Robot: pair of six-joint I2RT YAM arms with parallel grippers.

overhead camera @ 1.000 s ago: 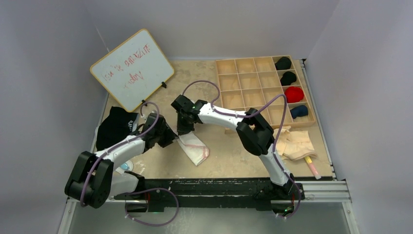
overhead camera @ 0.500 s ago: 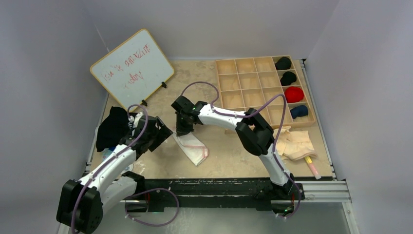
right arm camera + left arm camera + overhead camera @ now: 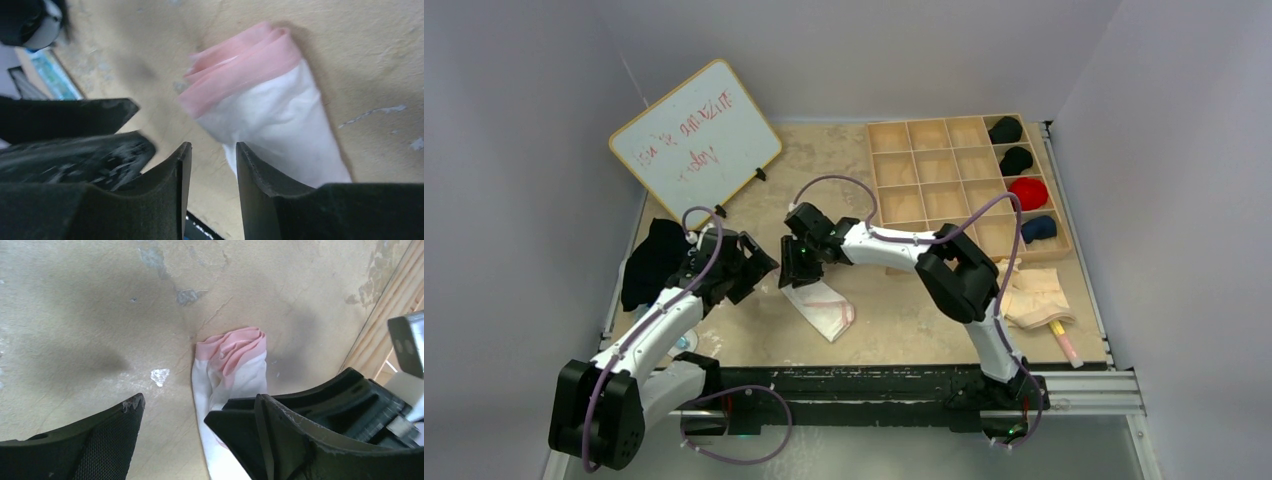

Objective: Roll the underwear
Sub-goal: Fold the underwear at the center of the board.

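Observation:
The underwear is white with a pink waistband and lies on the table folded into a long strip. It shows in the left wrist view and the right wrist view. My left gripper is open and empty, just left of the strip's far end; in its wrist view the right finger overlaps the cloth. My right gripper hangs over the strip's far end. Its jaws stand a narrow gap apart with bare table between them and the cloth beside the right finger.
A wooden compartment tray stands at the back right with rolled garments in its right column. A whiteboard leans at the back left. A black garment lies at the left edge. Beige garments and a pink pen lie at the right.
My left arm has drawn back to the left, its gripper a little away from the strip. My right gripper has stayed about where it was, over the strip's far end.

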